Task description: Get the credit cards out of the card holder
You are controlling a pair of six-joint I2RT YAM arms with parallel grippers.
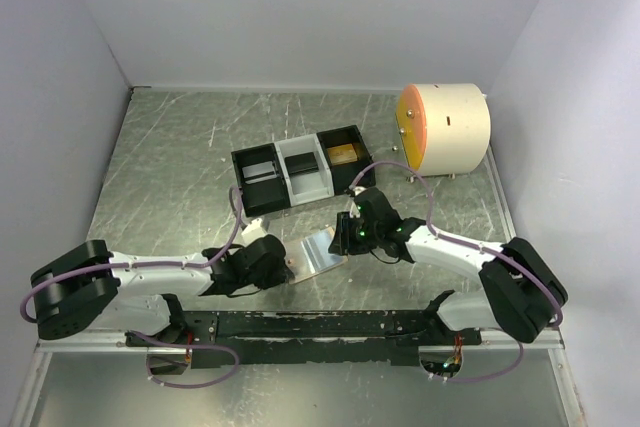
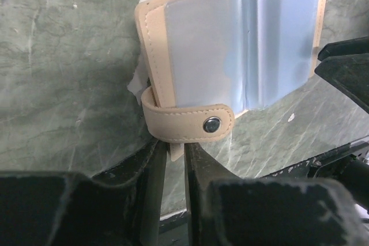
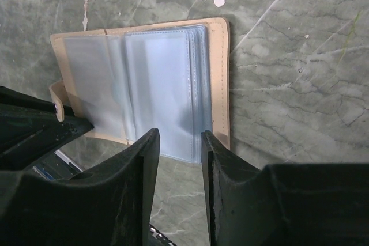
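**Here both claws meet at the open card holder**

Here the card holder (image 1: pixel 320 252) lies open on the marbled table (image 1: pixel 180 167), close to the near edge and between the two arms. Its tan outer side is down and its pale blue clear sleeves (image 3: pixel 161 84) face up.

The left gripper (image 1: pixel 283 269) is at the left side of the holder. In the left wrist view its fingers (image 2: pixel 150 171) stand almost together, with only a narrow slit between them. A thin tan piece of the holder sits in that slit, so this claw is closing on the holder's edge. Just above the fingers, the tan strap (image 2: pixel 184 125) with a metal snap button (image 2: pixel 212 124) curls around the same edge.

The right gripper (image 1: pixel 347 237) is at the holder's right side. In the right wrist view its fingers (image 3: pixel 144 165) are partly apart, and the edge of the sleeves shows in the gap between the tips. I cannot tell if the pads touch the sleeves; this claw has hold of nothing that I can see.

Behind the holder stands a tray (image 1: pixel 240 175) with three compartments. A grey card (image 1: pixel 262 169) lies in the left one, a dark card (image 1: pixel 303 162) in the middle one and a gold card (image 1: pixel 345 154) in the right one. A round beige drum (image 1: pixel 455 127) with an orange face stands at the far right, well apart from the holder.
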